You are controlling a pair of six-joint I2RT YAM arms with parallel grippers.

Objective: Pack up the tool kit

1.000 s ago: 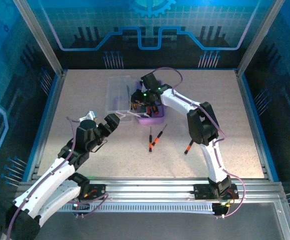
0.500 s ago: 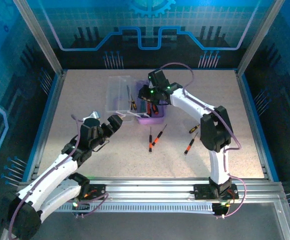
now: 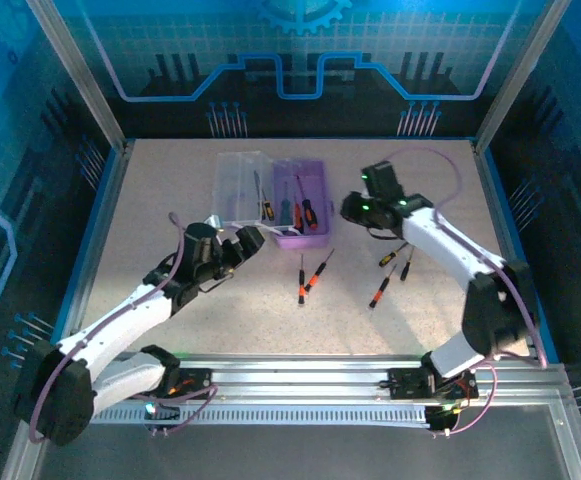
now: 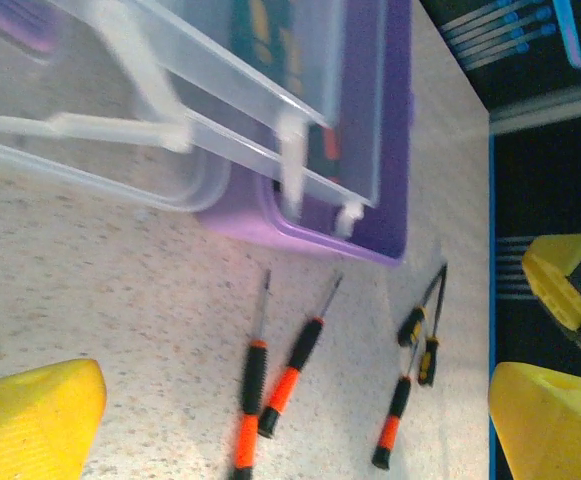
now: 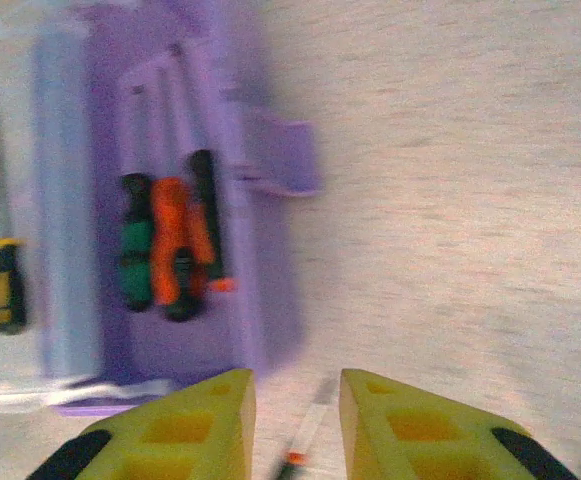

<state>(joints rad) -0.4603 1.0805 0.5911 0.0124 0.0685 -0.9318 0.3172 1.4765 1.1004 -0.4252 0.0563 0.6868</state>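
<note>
The purple case (image 3: 315,236) lies open at the table's middle back, its clear lid (image 3: 238,180) flat to the left. Several screwdrivers (image 3: 301,208) lie inside it, and a yellow-handled one (image 3: 266,207) lies by the lid's edge. Two orange-handled screwdrivers (image 3: 308,279) lie in front of the case, and one more (image 3: 390,270) to the right with two yellow-and-black ones. My left gripper (image 3: 242,244) is wide open just left of the case's front. In the left wrist view the case (image 4: 370,190) and the loose screwdrivers (image 4: 270,385) show. My right gripper (image 3: 353,208) hovers right of the case, jaws slightly parted and empty.
Metal posts and blue walls ring the speckled table (image 3: 170,170). In the right wrist view the case (image 5: 255,300) is at the left, with bare table (image 5: 450,200) to the right and a blurred screwdriver shaft (image 5: 310,430) lying below the fingers.
My right gripper has left the case and swung to the right of it. My left gripper has moved forward and right, closer to the case's front corner.
</note>
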